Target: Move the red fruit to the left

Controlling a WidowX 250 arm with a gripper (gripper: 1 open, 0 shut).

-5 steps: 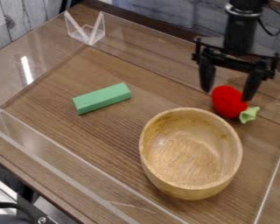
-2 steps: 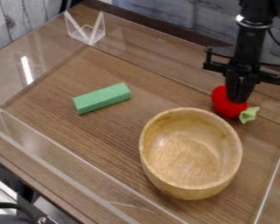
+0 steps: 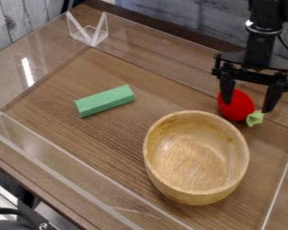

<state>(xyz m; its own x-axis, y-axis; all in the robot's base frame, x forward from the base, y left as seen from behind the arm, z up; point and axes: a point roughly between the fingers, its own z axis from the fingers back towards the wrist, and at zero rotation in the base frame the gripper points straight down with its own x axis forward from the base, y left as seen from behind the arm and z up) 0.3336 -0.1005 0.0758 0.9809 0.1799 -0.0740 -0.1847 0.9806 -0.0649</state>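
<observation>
Red fruit sits at the right of the view, on the wooden table just beyond the rim of the wooden bowl, its leafy green stem pointing right and towards the viewer. The gripper is right over it with its jaws spread apart, one finger to either side, and nothing looks clamped. By its look the fruit should be light, a soft plush toy perhaps, and hard to damage; the matte, rounded skin could slip or roll if pinched off-centre. I would take it round the widest part of the red body, low down, and keep off the stem, which looks thin and likely to bend. The fingers partly cover the fruit's upper side, and their tips are too dark and small to tell whether either touches it. The arm's upper part is cut off by the frame.
</observation>
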